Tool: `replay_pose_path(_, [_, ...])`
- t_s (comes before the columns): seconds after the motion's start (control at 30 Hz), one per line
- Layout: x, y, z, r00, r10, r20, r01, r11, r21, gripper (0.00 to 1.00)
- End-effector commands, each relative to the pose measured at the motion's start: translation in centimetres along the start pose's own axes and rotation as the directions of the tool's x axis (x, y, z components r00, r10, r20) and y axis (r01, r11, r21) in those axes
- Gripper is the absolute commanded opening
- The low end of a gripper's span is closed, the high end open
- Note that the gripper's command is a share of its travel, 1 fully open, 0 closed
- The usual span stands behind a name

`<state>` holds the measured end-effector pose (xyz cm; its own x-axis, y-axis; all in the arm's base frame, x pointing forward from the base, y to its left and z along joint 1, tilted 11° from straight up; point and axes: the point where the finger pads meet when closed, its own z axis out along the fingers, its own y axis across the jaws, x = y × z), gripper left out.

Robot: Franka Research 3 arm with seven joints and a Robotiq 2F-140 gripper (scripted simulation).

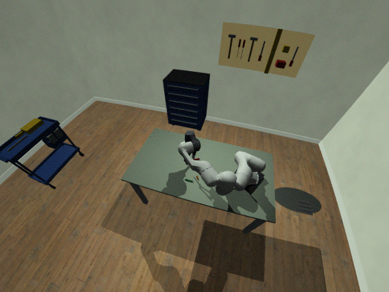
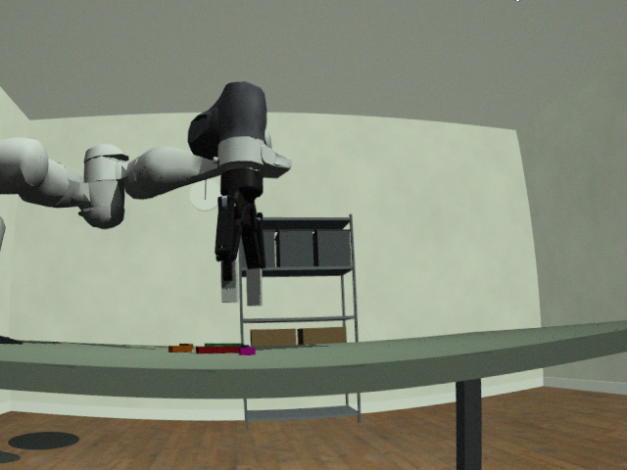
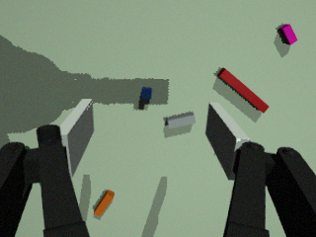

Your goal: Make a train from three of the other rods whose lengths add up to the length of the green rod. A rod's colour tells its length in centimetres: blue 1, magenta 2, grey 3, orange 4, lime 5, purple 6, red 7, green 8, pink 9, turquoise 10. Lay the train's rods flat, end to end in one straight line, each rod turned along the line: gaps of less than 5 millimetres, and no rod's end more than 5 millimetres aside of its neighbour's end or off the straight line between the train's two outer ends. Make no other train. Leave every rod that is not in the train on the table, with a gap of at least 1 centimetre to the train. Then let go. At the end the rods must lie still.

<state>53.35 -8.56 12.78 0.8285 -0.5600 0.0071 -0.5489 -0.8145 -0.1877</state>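
My gripper (image 2: 242,299) hangs well above the table, fingers partly open with nothing between them. In the wrist view the gripper (image 3: 150,118) frames a small blue rod (image 3: 145,94) and a grey rod (image 3: 180,120) lying flat far below. A red rod (image 3: 243,90) lies to the right of them, and a magenta rod (image 3: 287,34) lies further right, apart from it. An orange rod (image 3: 103,203) lies at lower left. The green rod (image 1: 188,180) lies near the table's front edge beside an orange rod (image 1: 197,177). In the side view the red rod (image 2: 217,350), magenta rod (image 2: 247,351) and orange rod (image 2: 180,348) lie flat.
The arm's shadow falls across the table on the left of the wrist view. A shelf rack (image 2: 299,283) stands behind the table, a blue drawer cabinet (image 1: 186,98) at the far wall and a blue cart (image 1: 34,147) to the left.
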Motion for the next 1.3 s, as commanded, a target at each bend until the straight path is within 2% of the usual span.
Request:
replay_pose_path(0.0, [-0.09, -0.28, 0.09, 0.998, 0.067, 0.003, -0.067, 0.998, 0.001, 0.15])
replay_pose_path(1.27, [-0.09, -0.28, 0.42, 0.998, 0.067, 0.003, -0.067, 0.998, 0.001, 0.15])
